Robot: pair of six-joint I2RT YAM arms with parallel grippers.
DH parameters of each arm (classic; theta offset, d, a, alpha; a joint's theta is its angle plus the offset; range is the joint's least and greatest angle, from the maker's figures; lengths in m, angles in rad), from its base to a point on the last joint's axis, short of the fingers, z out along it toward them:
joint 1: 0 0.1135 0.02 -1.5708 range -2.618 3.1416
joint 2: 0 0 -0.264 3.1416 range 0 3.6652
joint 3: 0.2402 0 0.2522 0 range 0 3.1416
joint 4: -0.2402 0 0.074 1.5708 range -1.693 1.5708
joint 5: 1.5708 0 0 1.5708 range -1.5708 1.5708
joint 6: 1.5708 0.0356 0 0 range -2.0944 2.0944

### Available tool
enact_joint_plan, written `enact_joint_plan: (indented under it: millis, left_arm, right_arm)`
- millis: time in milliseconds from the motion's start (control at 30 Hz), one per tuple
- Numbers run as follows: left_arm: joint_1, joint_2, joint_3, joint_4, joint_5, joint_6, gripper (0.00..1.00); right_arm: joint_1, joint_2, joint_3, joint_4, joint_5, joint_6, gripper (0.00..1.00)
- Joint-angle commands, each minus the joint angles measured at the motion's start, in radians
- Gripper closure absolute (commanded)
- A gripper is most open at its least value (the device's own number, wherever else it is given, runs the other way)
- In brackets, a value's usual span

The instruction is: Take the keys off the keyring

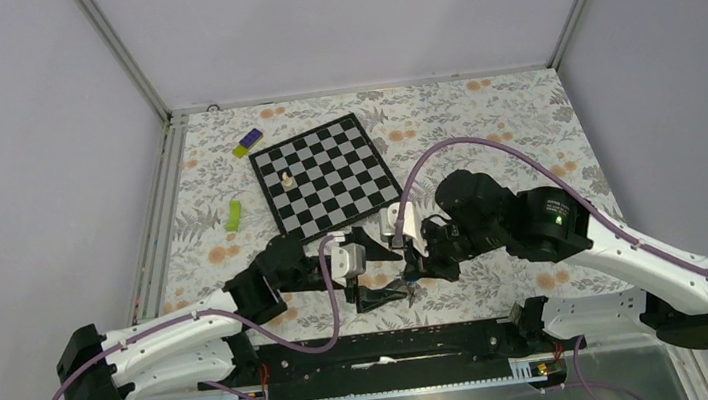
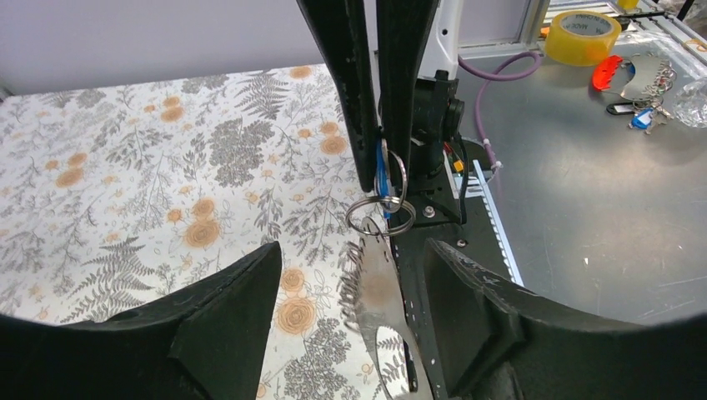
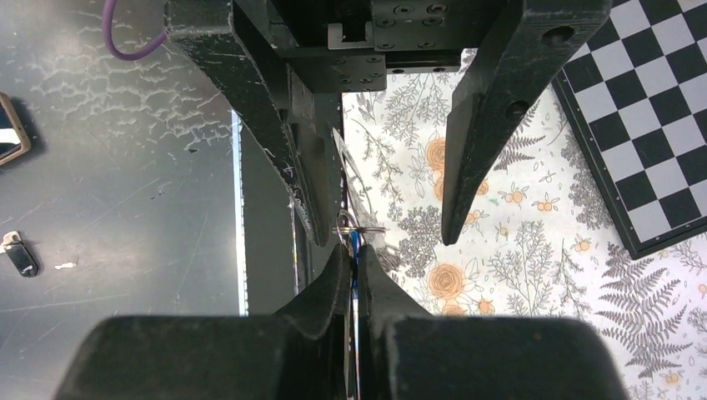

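Observation:
The keyring [image 2: 381, 215] is a thin wire ring carrying a blue tag [image 2: 383, 179]. My right gripper [image 3: 353, 248] is shut on that tag and holds the ring up high above the floral cloth. One flat silvery key [image 2: 379, 292] hangs from the ring, and its blade lies between the fingers of my left gripper [image 2: 352, 246]. That gripper stands open and its fingers are apart from the key on both sides. In the right wrist view the ring [image 3: 360, 228] shows edge-on above my shut fingertips. From above, the two grippers meet near the table's front edge [image 1: 401, 277].
A chessboard [image 1: 325, 173] with a white chess piece [image 1: 286, 178] lies behind the grippers. A green piece [image 1: 233, 215] and a purple-yellow block [image 1: 248, 142] sit at the back left. On the metal plate [image 2: 584, 217] are a yellow tape roll [image 2: 581, 35] and another key bunch [image 2: 650, 92].

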Motion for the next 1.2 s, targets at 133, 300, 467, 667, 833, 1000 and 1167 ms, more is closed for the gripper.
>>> enact_joint_plan:
  millis: [133, 300, 467, 667, 833, 1000, 1167]
  left_arm:
    - [-0.001, 0.021, -0.038, 0.257, 0.016, -0.046, 0.32]
    - [-0.002, 0.039, -0.032, 0.289, 0.032, -0.051, 0.35]
    - [-0.001, 0.044, -0.035, 0.300, 0.054, -0.048, 0.44]
    - [-0.001, 0.056, -0.035, 0.304, 0.076, -0.058, 0.55]
    - [-0.001, 0.059, -0.030, 0.301, 0.075, -0.062, 0.68]
    - [-0.002, 0.065, -0.026, 0.295, 0.072, -0.068, 0.74]
    - [-0.001, 0.070, -0.020, 0.288, 0.071, -0.072, 0.82]
  right_arm:
    - [0.000, 0.050, 0.105, -0.081, 0.012, 0.015, 1.00]
    - [0.000, 0.058, 0.105, -0.080, 0.011, 0.021, 1.00]
    - [0.000, 0.050, 0.103, -0.069, 0.018, 0.025, 1.00]
    - [0.000, 0.032, 0.093, -0.043, 0.029, 0.029, 1.00]
    - [0.001, 0.020, 0.088, -0.031, 0.038, 0.029, 1.00]
    - [0.000, 0.007, 0.080, -0.022, 0.045, 0.029, 1.00]
    - [0.000, -0.005, 0.073, -0.017, 0.056, 0.032, 1.00]
